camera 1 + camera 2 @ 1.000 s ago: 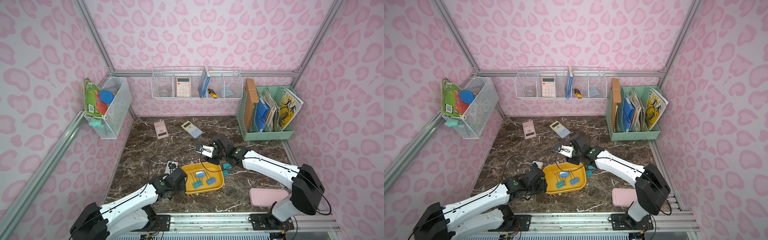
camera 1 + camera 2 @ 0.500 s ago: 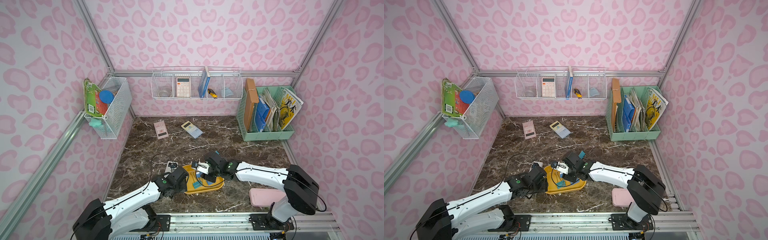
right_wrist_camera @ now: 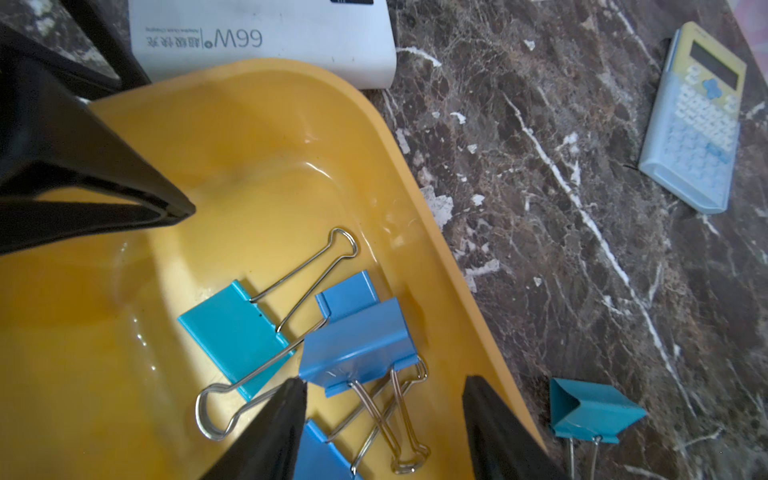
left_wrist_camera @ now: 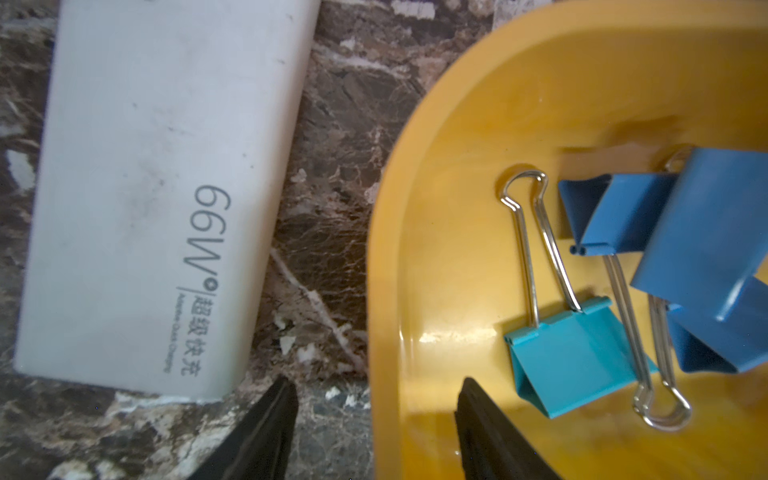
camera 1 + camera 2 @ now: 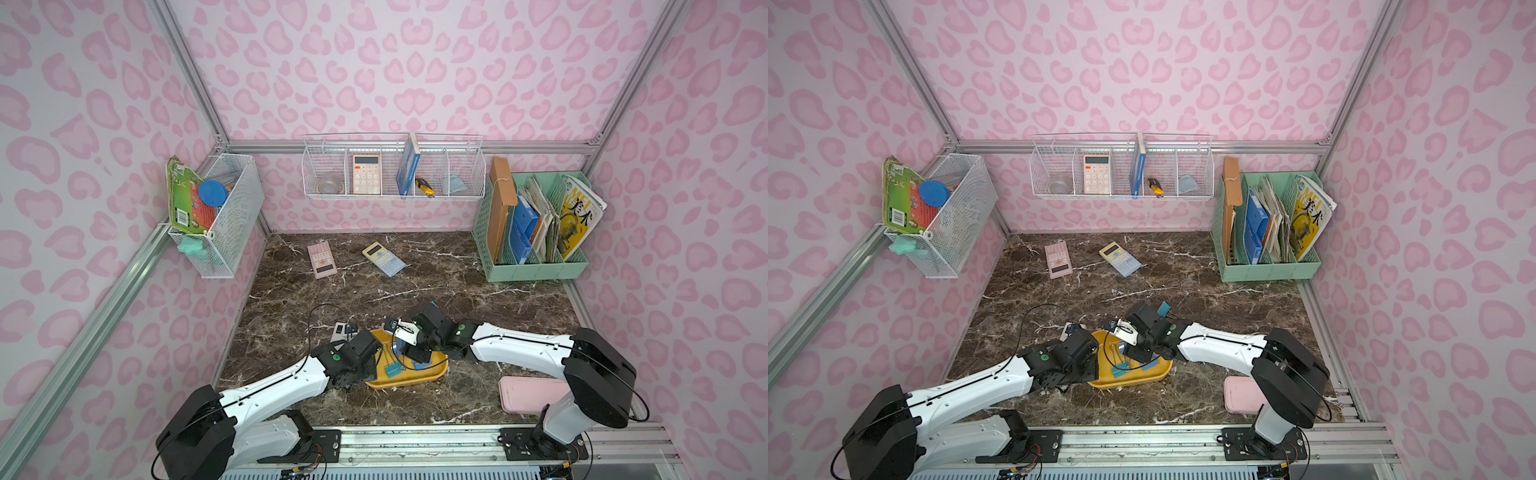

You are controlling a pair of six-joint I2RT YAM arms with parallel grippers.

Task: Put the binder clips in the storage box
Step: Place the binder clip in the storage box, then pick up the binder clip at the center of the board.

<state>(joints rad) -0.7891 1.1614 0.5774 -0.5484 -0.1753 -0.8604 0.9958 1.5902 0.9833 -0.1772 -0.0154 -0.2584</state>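
The storage box (image 5: 399, 383) (image 5: 1128, 379) is a shallow yellow tray at the table's front middle. Inside it lie a teal binder clip (image 3: 235, 328) (image 4: 573, 357) (image 5: 392, 369) and blue binder clips (image 3: 357, 345) (image 4: 702, 232) (image 5: 420, 365) in a loose pile. My right gripper (image 3: 384, 382) (image 5: 415, 353) hangs open over the pile, and the top blue clip lies free between its fingers. My left gripper (image 4: 376, 382) (image 5: 376, 353) is open astride the box's near-left rim, touching neither side. Another teal clip (image 3: 590, 409) (image 5: 1163, 308) lies on the table just outside the box.
A white charger block (image 4: 145, 187) (image 5: 343, 330) lies against the box's far-left corner. A pink calculator (image 5: 321, 259) and a blue-yellow calculator (image 5: 383, 258) (image 3: 698, 124) lie further back. A flat pink box (image 5: 528, 392) sits front right, a green file organizer (image 5: 536, 232) back right.
My right gripper came forward and down from the box's far-right corner to over its middle, and its jaws have widened. The left arm has shifted a little, its fingers staying nearly in place.
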